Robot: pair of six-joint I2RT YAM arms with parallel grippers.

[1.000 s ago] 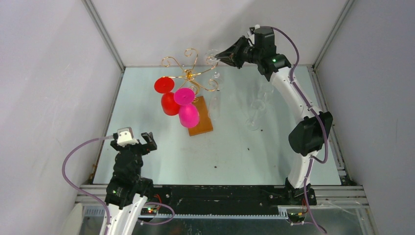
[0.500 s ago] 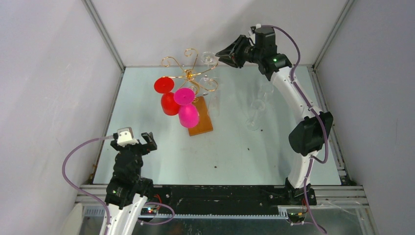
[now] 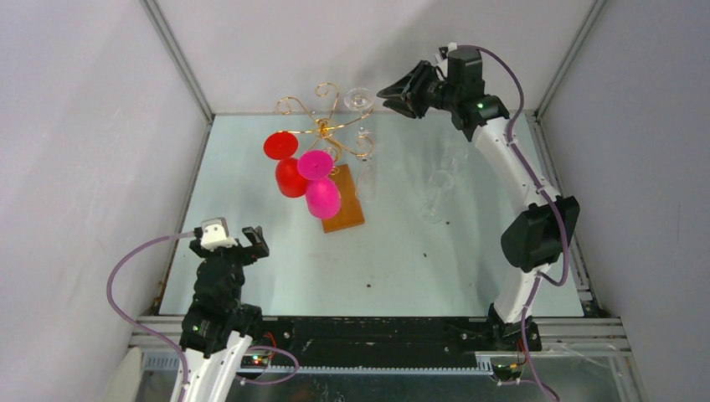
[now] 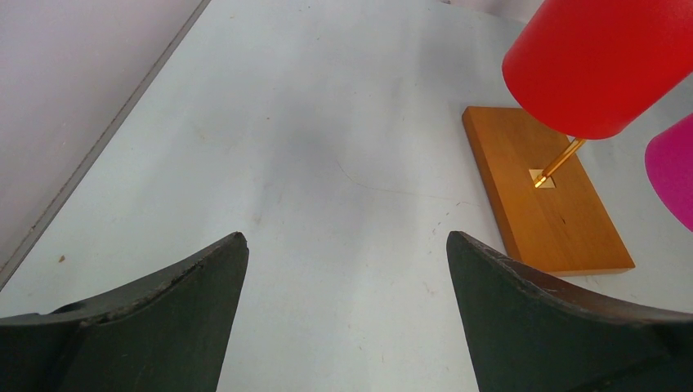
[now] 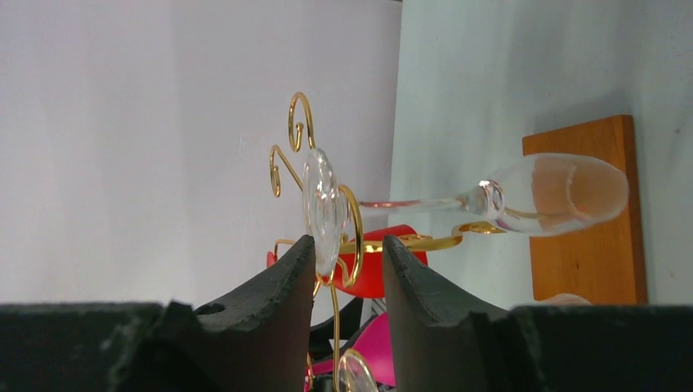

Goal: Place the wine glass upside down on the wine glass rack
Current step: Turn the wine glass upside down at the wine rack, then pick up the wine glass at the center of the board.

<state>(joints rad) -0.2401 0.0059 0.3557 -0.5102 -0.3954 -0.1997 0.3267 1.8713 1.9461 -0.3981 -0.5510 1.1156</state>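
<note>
The wine glass rack [image 3: 322,126] is gold scrolled wire on a post, fixed to a brown wooden base [image 3: 345,201]. A clear wine glass hangs upside down on one of its right arms, round foot [image 3: 358,98] on top. In the right wrist view its foot [image 5: 320,208] rests in a gold loop and its bowl [image 5: 564,194] lies in front of the base. My right gripper [image 3: 392,90] is open, just right of the foot and apart from it. My left gripper [image 3: 230,239] is wide open near the front left, holding nothing.
A red glass [image 3: 289,172] and a pink glass [image 3: 321,193] hang upside down on the rack's left side. Two clear glasses [image 3: 435,197] stand upright on the table to the right of the rack, under my right arm. White walls close in the table.
My right gripper has opened off the clear glass's foot and drawn back to the right. The glass stays hanging on the rack. The left arm has not moved.
</note>
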